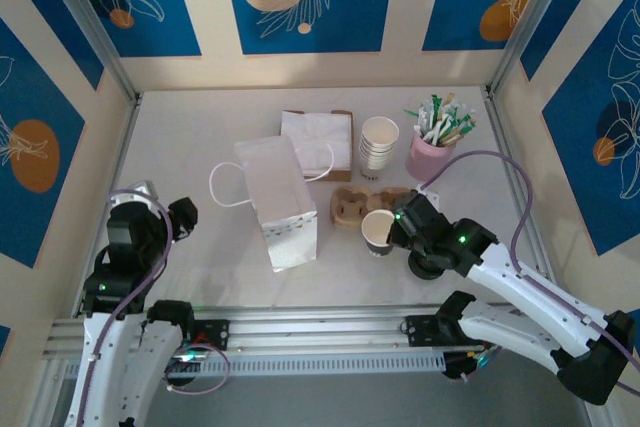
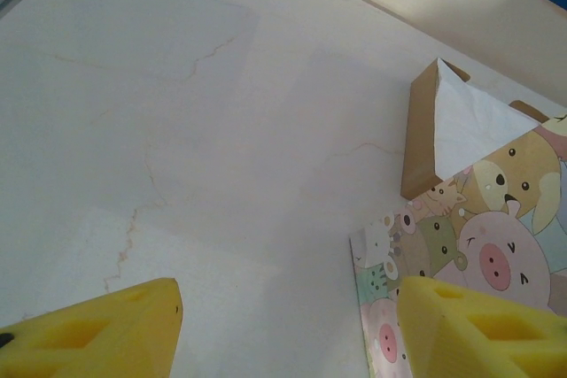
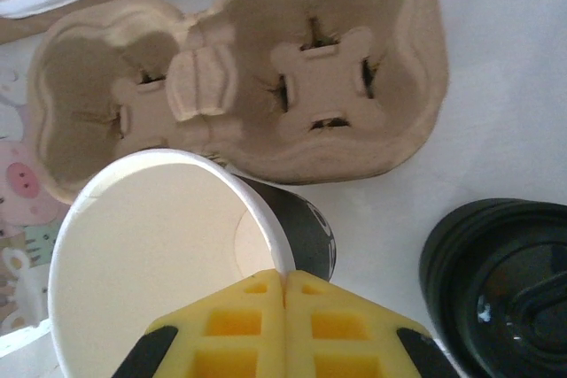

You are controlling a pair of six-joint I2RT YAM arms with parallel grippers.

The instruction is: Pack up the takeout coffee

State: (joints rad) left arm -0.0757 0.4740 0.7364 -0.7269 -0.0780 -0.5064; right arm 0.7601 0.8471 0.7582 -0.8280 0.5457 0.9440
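Blue-and-cream walls box in a white table [image 1: 200, 137], and the work sits on your right-hand side of it. The bag [image 1: 278, 202] lies mid-table between the two arms, its cartoon print showing at the near end.

Your left hand [image 2: 288, 325] hangs over bare table left of the bag. Its fingers are spread with nothing between them, and it is well apart from the cup. Your right hand [image 3: 283, 294] is the one in play. Its fingers are pressed together and, as far as the wrist view shows, they pinch the near rim of the cup [image 3: 151, 254].

The carrier [image 3: 266, 77] lies just beyond the cup, its long axis running left to right. Both pockets face up and hold nothing. The cup is held upright and uncovered, just on the near side of the carrier and close enough that you cannot tell whether they touch. The lid [image 3: 500, 289] lies on the table just right of the cup.

So everything is within the right arm's reach. My guess is that either the lid has to travel a short way left onto the cup, or the cup a short way forward into a pocket.
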